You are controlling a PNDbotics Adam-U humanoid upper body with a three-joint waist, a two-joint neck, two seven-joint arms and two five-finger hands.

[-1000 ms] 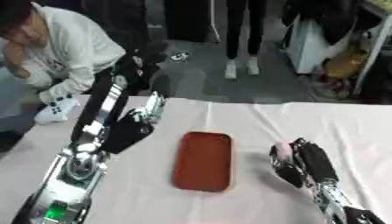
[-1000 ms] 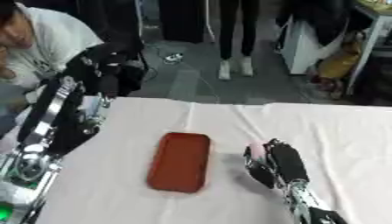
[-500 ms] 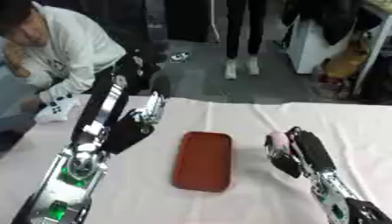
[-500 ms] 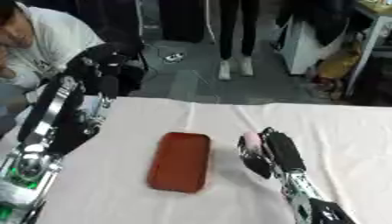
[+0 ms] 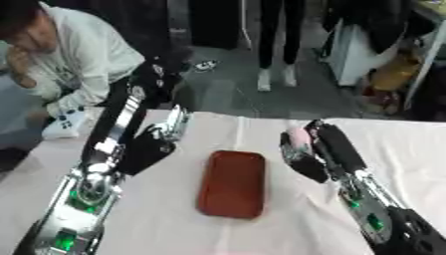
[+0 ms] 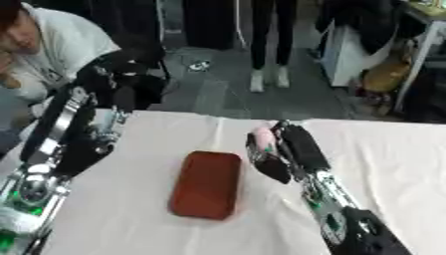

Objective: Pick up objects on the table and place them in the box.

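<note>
A flat red-brown box [image 5: 233,183] with rounded corners lies on the white table [image 5: 218,229] in the middle. My right hand [image 5: 319,148] hovers just right of the box's far end, fingers curled round a small pink object [image 5: 299,138]. My left hand [image 5: 157,144] hangs above the table to the left of the box, silver fingers pointing up and open, holding nothing.
A white cloth covers the table, whose far edge [image 5: 261,119] runs behind the hands. Beyond it a person in a white top crouches at the left, and another person stands on the dark floor. Shelving stands at the back right.
My right hand has moved up and left with the pink object, from the table's right part to beside the box. The left hand has barely moved.
</note>
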